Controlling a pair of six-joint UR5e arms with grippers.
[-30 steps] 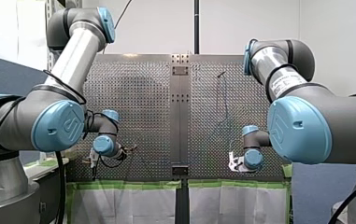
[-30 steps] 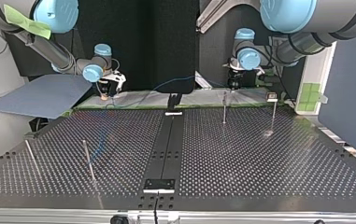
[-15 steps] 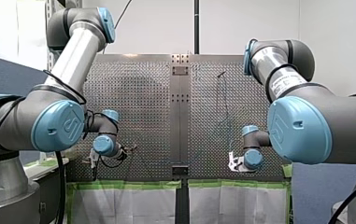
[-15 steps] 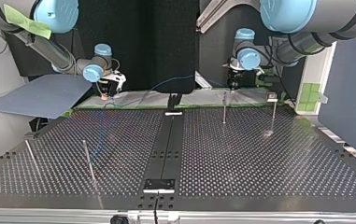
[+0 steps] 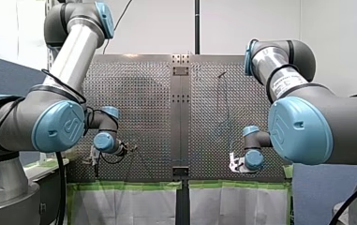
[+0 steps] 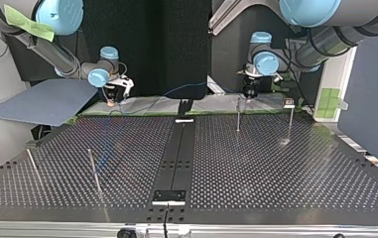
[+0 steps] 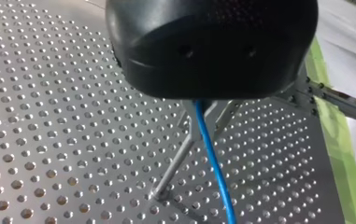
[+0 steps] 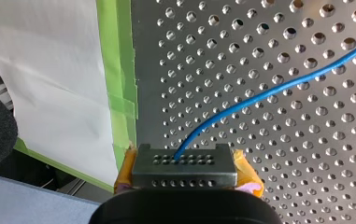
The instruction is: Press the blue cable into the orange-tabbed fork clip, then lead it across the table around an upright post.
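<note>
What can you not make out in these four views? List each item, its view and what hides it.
Left wrist view: the black housing of my left gripper hides where the blue cable starts.
Right wrist view: the metal plate of my right gripper covers the cable's end.
Front view: the cable's run over the table is too thin to trace.
Orange-tabbed fork clip: too small to pick out in the front or top view.

Bright even light, soft glare on perforated table [image 6: 285, 163]

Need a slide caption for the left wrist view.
Left gripper holds the blue cable above the perforated table, beside an upright post.
</note>
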